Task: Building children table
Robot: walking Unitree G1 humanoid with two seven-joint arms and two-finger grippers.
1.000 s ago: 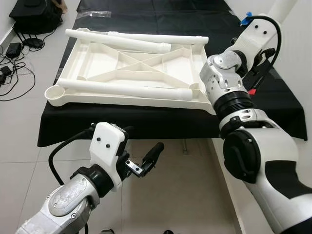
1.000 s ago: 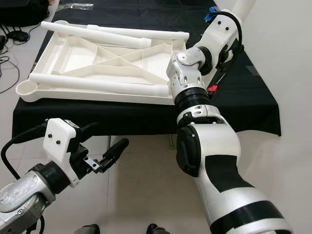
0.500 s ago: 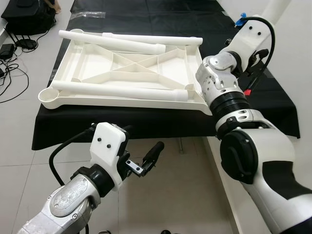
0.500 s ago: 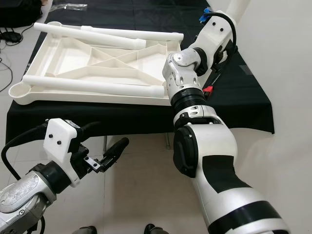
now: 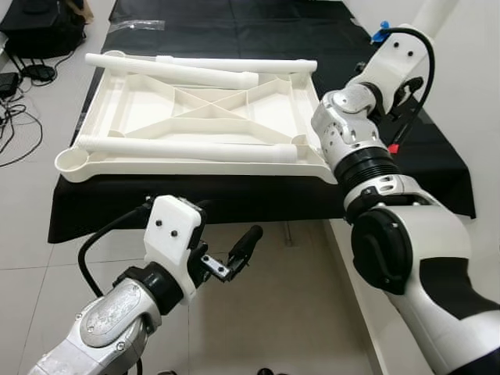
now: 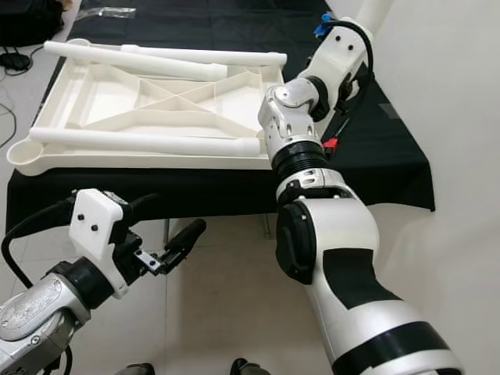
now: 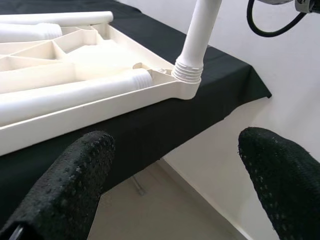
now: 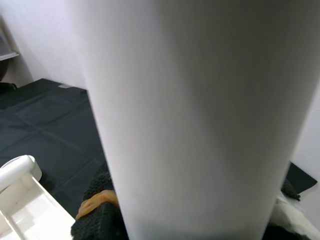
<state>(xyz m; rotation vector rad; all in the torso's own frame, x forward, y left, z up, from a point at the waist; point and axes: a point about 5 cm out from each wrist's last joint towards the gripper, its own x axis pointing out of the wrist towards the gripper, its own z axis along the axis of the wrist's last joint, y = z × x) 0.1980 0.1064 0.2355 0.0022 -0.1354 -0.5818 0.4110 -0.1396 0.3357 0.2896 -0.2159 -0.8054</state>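
A white plastic tabletop [image 5: 125, 109] lies upside down on a table draped in black cloth [image 5: 234, 23]. Loose white legs rest across it, one along the near side [image 5: 187, 148] and two along the far side [image 5: 172, 70]. Another leg [image 7: 200, 35] stands upright in the near right corner socket [image 7: 186, 87]. My right arm [image 5: 355, 125] reaches up beside that corner, and my right gripper [image 8: 190, 220] is shut on this upright leg [image 8: 190, 100], high up. My left gripper [image 5: 230, 262] hangs open below the table's front edge, over the floor, holding nothing.
A red connector sits on my right arm's cable, to the right of the tabletop. A black bag [image 5: 39, 16] and cables [image 5: 16, 109] sit on the tiled floor at the left. A white wall [image 6: 453, 117] runs close along the right.
The whole picture has drifted a little to the left, so the camera has moved. My right gripper keeps its hold on the upright leg; my left arm has stayed put.
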